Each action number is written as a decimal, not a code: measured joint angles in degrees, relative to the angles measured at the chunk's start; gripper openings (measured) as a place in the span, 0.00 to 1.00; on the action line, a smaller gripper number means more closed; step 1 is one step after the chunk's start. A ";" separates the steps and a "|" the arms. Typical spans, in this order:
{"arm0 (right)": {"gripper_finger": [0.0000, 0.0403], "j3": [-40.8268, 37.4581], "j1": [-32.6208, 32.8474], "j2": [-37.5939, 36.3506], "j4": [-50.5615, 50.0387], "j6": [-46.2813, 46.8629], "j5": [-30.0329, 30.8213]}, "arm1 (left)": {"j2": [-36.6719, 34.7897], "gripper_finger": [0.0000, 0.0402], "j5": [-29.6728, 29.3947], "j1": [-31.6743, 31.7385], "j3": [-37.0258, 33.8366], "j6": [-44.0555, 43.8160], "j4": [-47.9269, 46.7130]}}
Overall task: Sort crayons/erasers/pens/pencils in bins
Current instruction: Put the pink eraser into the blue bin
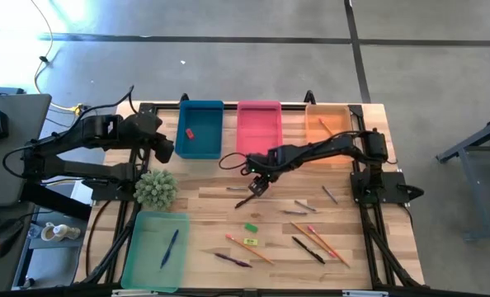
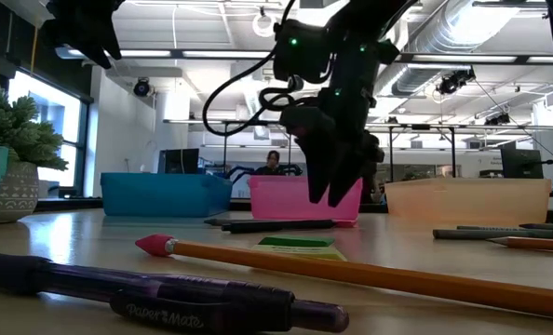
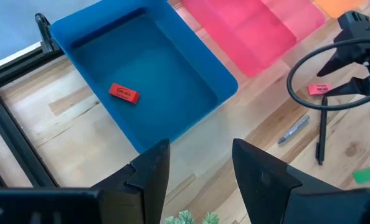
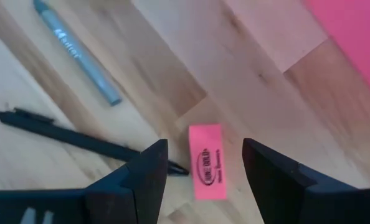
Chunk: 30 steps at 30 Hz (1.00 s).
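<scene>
My right gripper (image 4: 203,149) hangs open just above the table, fingers pointing down, near the front of the pink bin (image 1: 258,125). A pink eraser (image 4: 206,162) lies flat on the wood below, between the two fingers. A black pen (image 4: 79,140) and a grey crayon (image 4: 76,53) lie beside it. My left gripper (image 3: 200,149) is open with nothing in it, raised at the near left corner of the blue bin (image 3: 141,68), in which a red eraser (image 3: 124,93) lies. The mint bin (image 1: 154,247) holds a blue pen (image 1: 170,247). The orange bin (image 1: 327,124) holds a pencil.
A spiky green potted plant (image 1: 156,188) stands between the blue and mint bins. Pencils (image 1: 315,239), pens (image 1: 308,250), grey crayons (image 1: 305,206) and green and yellow erasers (image 1: 250,234) are scattered over the table's near right half.
</scene>
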 joint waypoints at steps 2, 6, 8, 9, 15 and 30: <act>0.49 0.00 -0.15 0.27 -0.12 -0.28 0.19 | 0.01 0.40 -0.02 0.00 0.00 -0.02 0.02; 0.49 0.04 -0.13 1.72 0.03 -1.68 -0.04 | 0.04 0.40 -0.19 0.00 0.00 -0.26 0.13; 0.49 0.04 -0.13 2.70 0.14 -2.31 -0.62 | 0.04 0.40 -0.68 0.00 -0.01 -0.91 0.15; 0.49 0.04 -0.12 3.14 -0.10 -2.56 -0.65 | 0.07 0.40 -0.70 0.00 0.00 -0.96 0.15; 0.49 0.24 -0.11 4.04 -0.29 -2.61 0.26 | 0.07 0.40 -0.70 0.00 -0.02 -1.16 0.15; 0.39 0.26 -0.46 4.81 -4.11 1.38 3.08 | 0.09 0.40 -0.69 0.00 0.00 0.32 0.17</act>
